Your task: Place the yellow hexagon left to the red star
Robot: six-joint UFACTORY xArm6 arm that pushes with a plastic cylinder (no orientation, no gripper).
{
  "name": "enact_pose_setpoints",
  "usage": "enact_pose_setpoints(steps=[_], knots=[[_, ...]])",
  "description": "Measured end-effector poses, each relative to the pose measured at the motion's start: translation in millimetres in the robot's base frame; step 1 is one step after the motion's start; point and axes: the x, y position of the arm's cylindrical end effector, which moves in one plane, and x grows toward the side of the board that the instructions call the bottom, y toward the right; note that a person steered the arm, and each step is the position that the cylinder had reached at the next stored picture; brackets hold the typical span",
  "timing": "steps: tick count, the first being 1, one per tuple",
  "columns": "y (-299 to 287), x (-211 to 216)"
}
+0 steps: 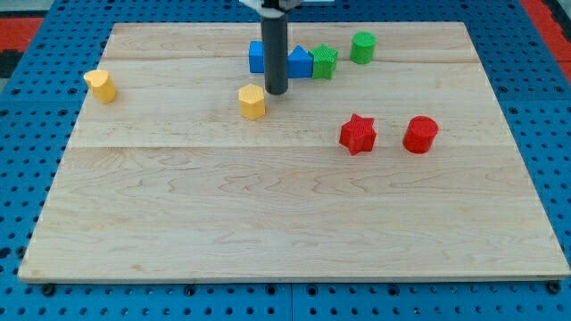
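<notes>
The yellow hexagon (252, 102) lies on the wooden board, left of centre in the upper half. The red star (358, 134) lies to its right and a little lower, about a hand's width away. My tip (277, 92) stands just to the upper right of the yellow hexagon, close to its edge or touching it. The dark rod rises from there to the view's top and covers part of the blue blocks behind it.
A red cylinder (420, 135) lies right of the red star. Blue blocks (299, 61), a green star (325, 61) and a green cylinder (362, 47) sit near the view's top. Another yellow block (101, 86) lies at the left edge of the board (268, 223).
</notes>
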Motion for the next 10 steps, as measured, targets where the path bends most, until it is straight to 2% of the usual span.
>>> enact_pose_setpoints(steps=[2, 4, 6, 10], knots=[[-51.9, -4.9], [-47.6, 37.5], [-14.9, 86.6], [-44.0, 44.9]])
